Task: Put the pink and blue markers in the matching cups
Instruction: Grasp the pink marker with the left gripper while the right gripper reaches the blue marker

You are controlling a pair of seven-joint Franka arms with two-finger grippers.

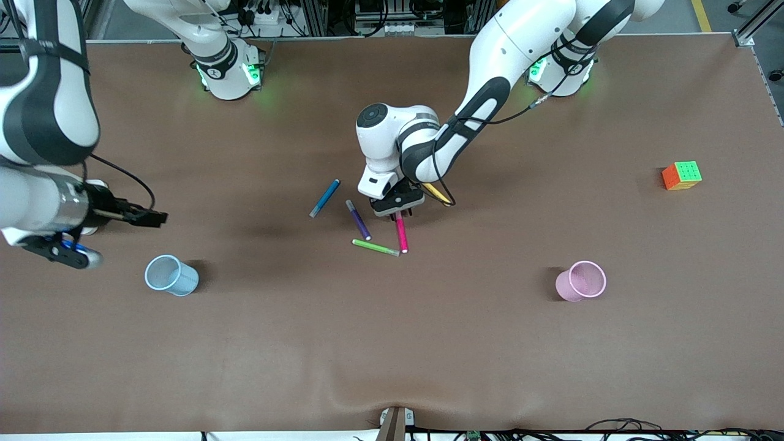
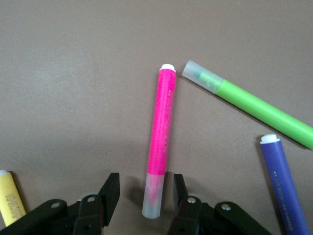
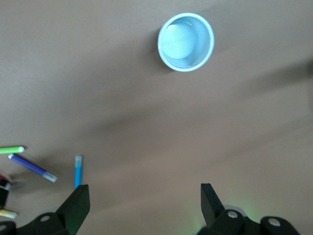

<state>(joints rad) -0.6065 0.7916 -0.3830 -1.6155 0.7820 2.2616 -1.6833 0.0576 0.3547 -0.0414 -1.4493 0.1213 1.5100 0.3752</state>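
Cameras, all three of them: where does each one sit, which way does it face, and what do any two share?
Front view: high across the table, facing both arms' bases; the left gripper is low over the pink marker, and the right gripper is moving high above the table.
Left wrist view: looks down between open jaws straddling the pink marker.
Right wrist view: looks down past open jaws at the blue cup.
Shared: both wrist views show the green marker.

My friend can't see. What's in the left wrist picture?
The left gripper is open around the pale end of a pink marker lying on the brown table. A green pen, purple pen and yellow pen lie nearby.
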